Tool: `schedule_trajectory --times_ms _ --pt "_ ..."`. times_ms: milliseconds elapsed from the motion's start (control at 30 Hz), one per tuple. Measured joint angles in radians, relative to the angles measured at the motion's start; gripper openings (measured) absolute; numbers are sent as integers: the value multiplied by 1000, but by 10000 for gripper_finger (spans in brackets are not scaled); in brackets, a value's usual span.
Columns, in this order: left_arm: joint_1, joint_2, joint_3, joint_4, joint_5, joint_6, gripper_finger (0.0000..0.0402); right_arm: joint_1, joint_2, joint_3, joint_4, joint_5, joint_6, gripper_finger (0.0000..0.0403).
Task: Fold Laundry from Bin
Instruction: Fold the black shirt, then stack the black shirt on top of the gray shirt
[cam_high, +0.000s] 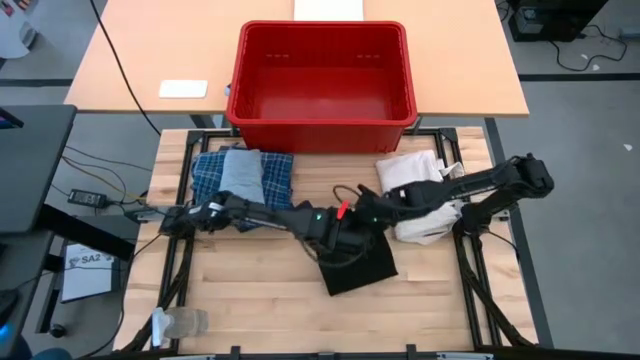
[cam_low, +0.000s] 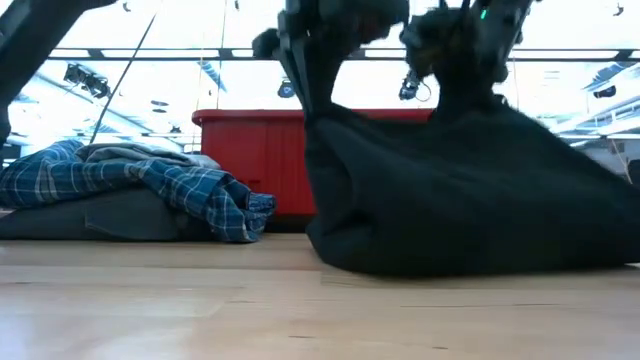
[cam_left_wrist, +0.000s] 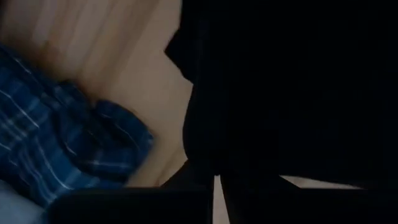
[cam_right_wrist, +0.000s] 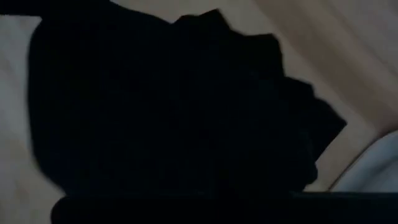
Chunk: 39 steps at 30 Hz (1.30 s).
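I've got both grippers on the black piece (cam_high: 358, 262) mid-table, left gripper (cam_high: 335, 240) and right gripper (cam_high: 368, 212) each pinching its top edge, lifted so the cloth hangs and drags flat for a fold. Plaid shirt (cam_high: 243, 177) sits stacked just in front of the red bin (cam_high: 322, 75), which looks emptied; white fabric (cam_high: 415, 192) lies at right.

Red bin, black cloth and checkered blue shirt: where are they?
red bin (cam_high: 322, 33): high view, far rim.
black cloth (cam_low: 470, 200): low view, middle of the bunched fabric.
checkered blue shirt (cam_high: 277, 176): high view, right side of the folded pile.
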Motion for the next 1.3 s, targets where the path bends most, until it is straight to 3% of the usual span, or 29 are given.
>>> schedule_trajectory --times_ms 200,267,400,533,767,867,1033,1133,1233,1300 --pt "81 80 0 -2 -94 -6 66 -139 0 -149 179 -22 -94 18" --pt "108 108 0 -3 -101 -20 86 -179 0 -201 261 -35 -85 35" --pt "145 135 -1 0 -74 -34 122 -250 0 -249 301 -116 -51 113" --pt "140 93 -1 -1 -74 -7 147 -286 -31 -249 225 -161 -48 195" --pt "124 -42 1 5 -132 -5 166 -304 -189 -249 214 2 -51 306" --pt "119 -65 0 62 -158 0 167 -321 -247 -249 252 -5 -55 335" --pt "98 -78 0 312 -194 101 167 -351 -292 -249 242 -83 -41 351" --pt "91 -53 1 433 -213 140 167 -353 -329 -249 159 1 16 346" --pt "100 -26 0 445 -214 124 165 -353 -384 -248 36 100 90 341" --pt "106 -18 -1 442 -210 126 161 -355 -421 -248 -27 108 107 336"
